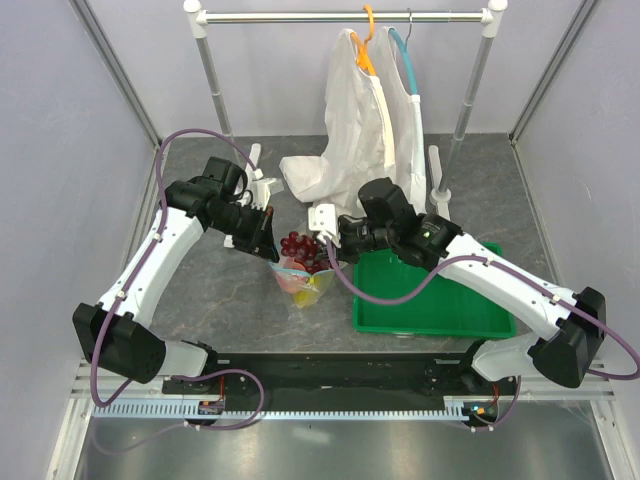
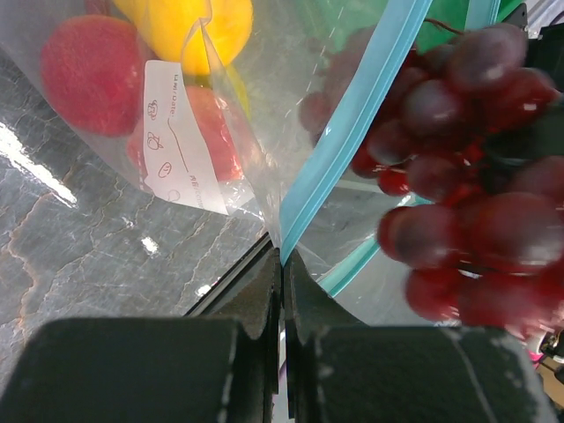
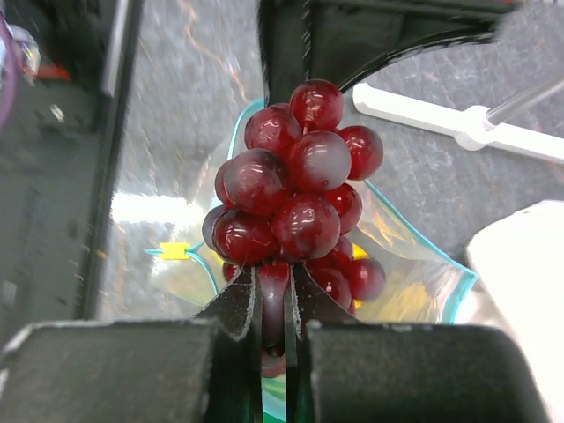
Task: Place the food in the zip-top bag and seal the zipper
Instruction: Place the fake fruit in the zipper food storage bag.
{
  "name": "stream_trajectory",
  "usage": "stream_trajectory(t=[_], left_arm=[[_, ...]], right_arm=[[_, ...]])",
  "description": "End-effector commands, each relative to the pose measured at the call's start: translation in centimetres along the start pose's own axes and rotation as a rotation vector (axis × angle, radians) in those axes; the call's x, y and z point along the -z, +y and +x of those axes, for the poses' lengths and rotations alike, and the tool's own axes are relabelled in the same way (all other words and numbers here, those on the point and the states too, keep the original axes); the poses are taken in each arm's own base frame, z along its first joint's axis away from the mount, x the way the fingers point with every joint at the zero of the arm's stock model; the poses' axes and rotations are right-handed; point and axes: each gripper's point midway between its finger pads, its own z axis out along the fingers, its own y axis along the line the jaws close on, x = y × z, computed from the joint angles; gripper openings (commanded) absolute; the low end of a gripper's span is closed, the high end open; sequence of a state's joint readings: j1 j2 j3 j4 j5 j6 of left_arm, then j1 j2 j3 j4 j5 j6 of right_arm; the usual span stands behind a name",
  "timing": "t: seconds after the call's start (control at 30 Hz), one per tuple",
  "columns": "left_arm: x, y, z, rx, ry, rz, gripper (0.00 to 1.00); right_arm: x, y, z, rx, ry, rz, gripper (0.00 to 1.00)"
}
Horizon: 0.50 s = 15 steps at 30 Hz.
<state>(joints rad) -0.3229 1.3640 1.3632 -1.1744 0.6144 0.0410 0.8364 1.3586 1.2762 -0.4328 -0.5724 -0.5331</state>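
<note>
The clear zip-top bag (image 1: 303,282) stands open at the table's middle, with yellow and red toy fruits inside (image 2: 189,26). My left gripper (image 1: 268,232) is shut on the bag's mouth edge, pinching the teal zipper strip (image 2: 352,115) and holding it up. My right gripper (image 1: 325,222) is shut on the dark red-purple grape bunch (image 3: 295,198) and holds it right over the open bag mouth (image 3: 414,264). The grapes also show in the left wrist view (image 2: 458,194), close to the zipper. A white label (image 2: 181,141) is on the bag's side.
A green tray (image 1: 432,292) sits right of the bag under my right arm. White garments (image 1: 360,130) hang from a rail at the back, on orange and teal hangers, reaching down to the table just behind the bag.
</note>
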Motion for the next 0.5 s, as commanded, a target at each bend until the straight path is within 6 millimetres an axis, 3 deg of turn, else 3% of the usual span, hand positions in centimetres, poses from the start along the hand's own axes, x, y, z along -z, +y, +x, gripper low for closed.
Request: stream_trajectory(t=[0.0,0.13,0.23,0.27,0.33,0.4,0.47], left_arm=[[0.5,-1.3,-0.7,-0.011,-0.023,0.047,0.02],[0.5,-1.5,-0.8,-0.009,-0.025,0.057,0.02],[0.7,-1.4,-1.1,-0.015,-0.029,0.048,0.02],[0.9,-1.3,-1.2,-0.019,-0.032,0.041,0.02],[1.2,-1.3,-1.6,-0.027,-0.043,0.036,0.02],[1.3,-1.2,-1.7,-0.024,-0.046,0.033,0.02],[1.4,-1.2,-1.6,-0.022,-0.044,0.033,0.02]], right_arm=[[0.5,-1.8,-1.6,0.263,-0.037,0.089,0.00],[-0.7,-2.4,0.5,0.296,0.065,0.082,0.00],[-1.0,-3.0,0.7,0.298,0.103,0.108,0.16],[-1.0,-3.0,0.5,0.292,0.109,0.116,0.38],[-0.4,-2.7,-0.3,0.263,0.109,0.128,0.61],[0.4,-2.4,-1.4,0.215,0.090,0.156,0.81],[2.1,-2.2,-2.6,0.177,0.073,0.190,0.89]])
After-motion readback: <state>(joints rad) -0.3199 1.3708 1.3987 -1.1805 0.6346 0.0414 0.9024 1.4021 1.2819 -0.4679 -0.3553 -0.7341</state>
